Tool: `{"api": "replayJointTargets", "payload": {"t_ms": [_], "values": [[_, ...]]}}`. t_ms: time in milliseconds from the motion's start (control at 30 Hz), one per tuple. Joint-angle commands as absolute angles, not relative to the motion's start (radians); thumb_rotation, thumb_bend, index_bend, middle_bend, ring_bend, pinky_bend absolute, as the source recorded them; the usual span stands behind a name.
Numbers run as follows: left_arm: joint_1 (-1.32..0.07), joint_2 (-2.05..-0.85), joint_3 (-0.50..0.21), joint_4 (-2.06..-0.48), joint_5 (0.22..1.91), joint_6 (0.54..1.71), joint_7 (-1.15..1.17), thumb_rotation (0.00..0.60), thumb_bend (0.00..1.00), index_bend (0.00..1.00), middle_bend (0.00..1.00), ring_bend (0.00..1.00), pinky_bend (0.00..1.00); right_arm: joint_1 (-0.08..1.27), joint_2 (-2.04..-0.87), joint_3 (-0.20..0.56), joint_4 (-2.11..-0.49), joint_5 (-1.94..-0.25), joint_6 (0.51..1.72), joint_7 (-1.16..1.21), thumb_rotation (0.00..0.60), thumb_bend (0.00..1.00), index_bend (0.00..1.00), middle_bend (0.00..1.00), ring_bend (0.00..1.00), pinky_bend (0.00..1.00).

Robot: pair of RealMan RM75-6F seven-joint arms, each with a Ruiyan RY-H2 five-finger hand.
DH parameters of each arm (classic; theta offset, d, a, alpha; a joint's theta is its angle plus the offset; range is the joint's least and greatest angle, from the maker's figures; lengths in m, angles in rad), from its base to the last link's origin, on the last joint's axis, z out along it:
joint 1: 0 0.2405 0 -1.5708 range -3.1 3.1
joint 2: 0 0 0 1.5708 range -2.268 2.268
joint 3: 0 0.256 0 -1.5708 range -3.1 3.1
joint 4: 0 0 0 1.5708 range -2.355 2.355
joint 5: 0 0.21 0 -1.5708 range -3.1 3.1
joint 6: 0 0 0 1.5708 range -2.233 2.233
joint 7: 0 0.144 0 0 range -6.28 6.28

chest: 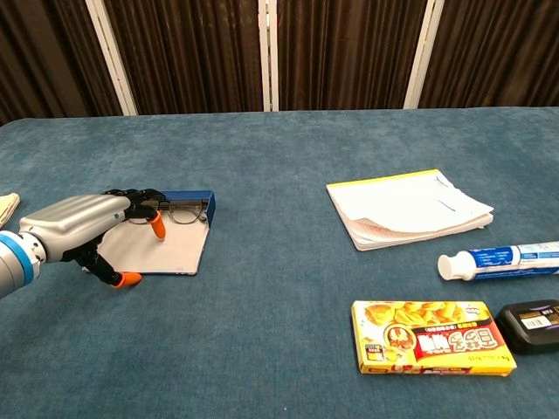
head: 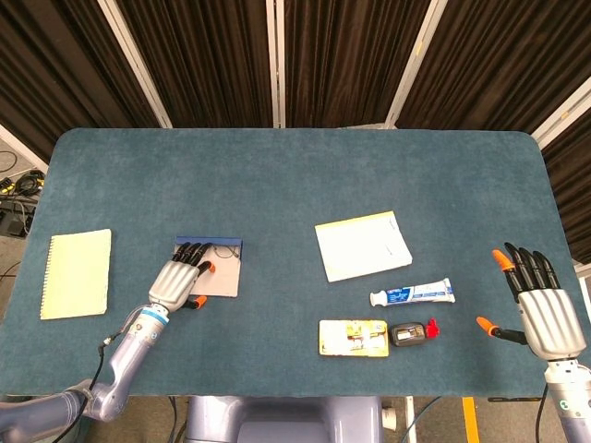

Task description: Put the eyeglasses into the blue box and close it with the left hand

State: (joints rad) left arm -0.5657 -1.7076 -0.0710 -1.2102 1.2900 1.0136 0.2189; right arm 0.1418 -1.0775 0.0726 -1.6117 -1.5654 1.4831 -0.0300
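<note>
- Desk point(head: 295, 175): blue cloth covering it.
- Lying on it: blue box point(head: 214, 269), yellow notepad point(head: 76, 273), white notebook point(head: 362, 245), toothpaste tube point(head: 412, 294), yellow packet point(head: 353, 337), black case point(head: 406, 333).

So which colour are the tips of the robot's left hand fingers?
Orange, on the left hand fingertips; the chest view shows it best.

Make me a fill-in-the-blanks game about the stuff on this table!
1. The glasses lie inside the ____ box.
2. The left hand reaches over the box, while the right hand holds ____.
3. The toothpaste lies between the white notepad and the ____ snack box.
4. At the table's far left lies a yellow ____.

Missing words: blue; nothing; yellow; notebook
</note>
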Motion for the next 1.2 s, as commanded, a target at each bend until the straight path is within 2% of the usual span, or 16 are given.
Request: {"api": "replayJointTargets", "payload": {"t_ms": [33,467,867,1067,1200], "values": [[-0.567,-1.706,-0.076,-1.212,1.288,1.013,0.22,0.6,0.53,0.31,0.0,0.0,0.0,0.142,-1.077,0.073,-1.612,-1.565,1.483,-0.03,0.6,0.0,0.0,0.0,0.0,0.0],[-0.575,-1.689,-0.114,-1.219,1.268,1.016,0.211,0.6,0.53,0.32,0.0,0.0,0.0,0.144,-1.078,0.074,-1.609,-1.56,1.478,-0.026,0.6,0.0,0.0,0.0,0.0,0.0],[-0.606,-1.719,-0.138,-1.171,1.233,0.973,0.228,0.6,0.53,0.37,0.0,0.0,0.0,0.148,-1.085,0.075,-1.603,-1.549,1.466,-0.038,0.6,0.0,0.0,0.0,0.0,0.0],[-0.605,-1.735,-0.129,-1.145,1.235,0.965,0.208,0.6,0.53,0.45,0.0,0.0,0.0,0.151,-1.089,0.076,-1.599,-1.544,1.459,-0.041,0.6,0.0,0.0,0.0,0.0,0.0],[-0.589,-1.701,-0.113,-1.188,1.259,0.986,0.189,0.6,0.53,0.54,0.0,0.0,0.0,0.15,-1.088,0.076,-1.601,-1.547,1.462,-0.039,0.6,0.0,0.0,0.0,0.0,0.0]]}}
